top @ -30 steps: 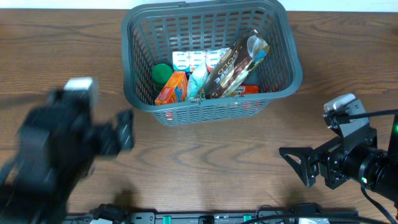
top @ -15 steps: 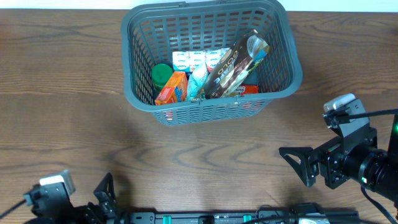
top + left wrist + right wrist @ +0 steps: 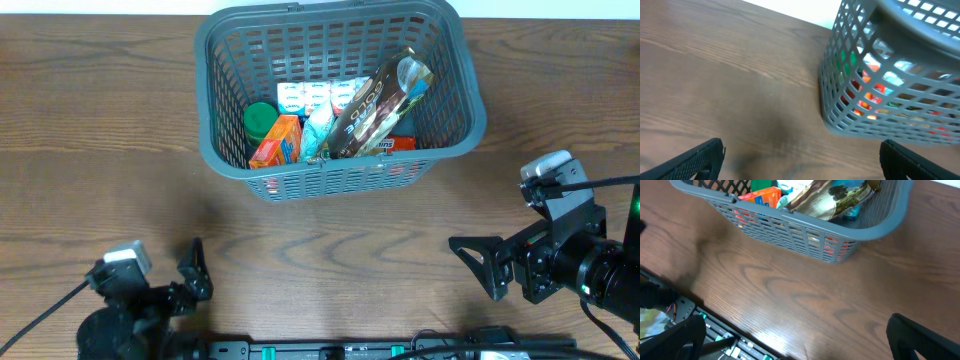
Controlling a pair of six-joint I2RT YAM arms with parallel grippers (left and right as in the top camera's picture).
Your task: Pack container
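Note:
The dark grey slotted container [image 3: 455,60] stands at the back middle of the wooden table. It holds a brown snack bag [image 3: 378,100], an orange box [image 3: 277,141], a green-capped bottle [image 3: 260,118] and white packs [image 3: 315,95]. My left gripper [image 3: 188,284] is open and empty at the front left, well short of the container. My right gripper [image 3: 478,268] is open and empty at the front right. The left wrist view shows the container's near corner [image 3: 840,100] beyond my open left gripper [image 3: 800,162]. The right wrist view shows its front wall [image 3: 805,235] beyond my open right gripper [image 3: 795,340].
A black rail with green connectors [image 3: 340,350] runs along the table's front edge and also shows in the right wrist view [image 3: 715,330]. Bare wood [image 3: 320,240] lies between the container and both grippers.
My left arm has swung from the left side of the table down to the front left edge. The right arm and the container's contents have not moved.

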